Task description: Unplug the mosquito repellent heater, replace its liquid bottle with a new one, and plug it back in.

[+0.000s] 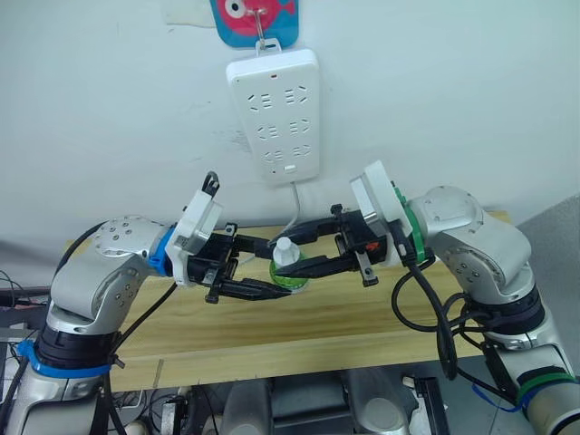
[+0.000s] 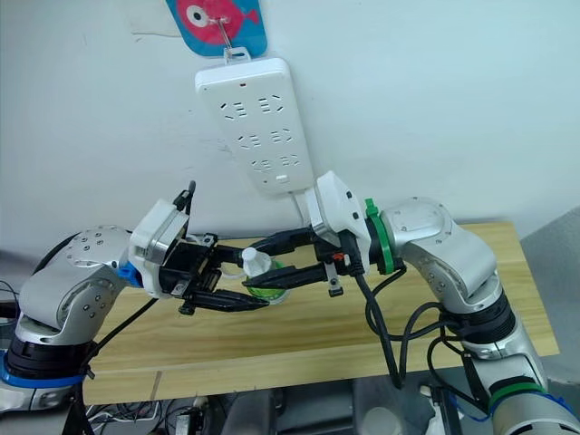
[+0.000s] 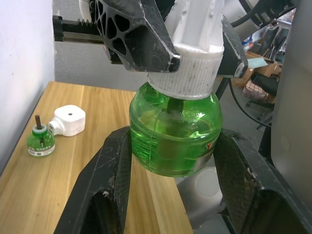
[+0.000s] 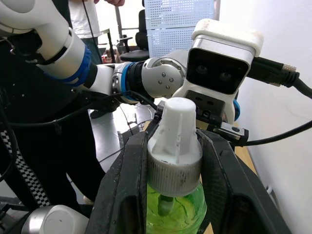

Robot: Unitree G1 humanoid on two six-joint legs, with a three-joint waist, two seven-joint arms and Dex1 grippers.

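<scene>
A green liquid bottle [image 3: 173,139] with a white cap [image 4: 174,146] hangs above the table between both arms. My left gripper [image 1: 276,288] is shut on its green body, one finger on each side. From the opposite side my right gripper [image 1: 288,256] is shut on the ribbed white cap. The mosquito repellent heater [image 3: 68,120], white and rounded with a round hole on top, lies on the table near the wall. Beside it stands another green bottle [image 3: 40,141], uncapped, with a dark wick sticking up.
A long white power strip [image 1: 274,113] hangs on the wall above the wooden table [image 1: 362,317], its cord running down behind the grippers. A fish-shaped hook [image 1: 254,18] holds it. A person [image 4: 90,14] stands in the room behind.
</scene>
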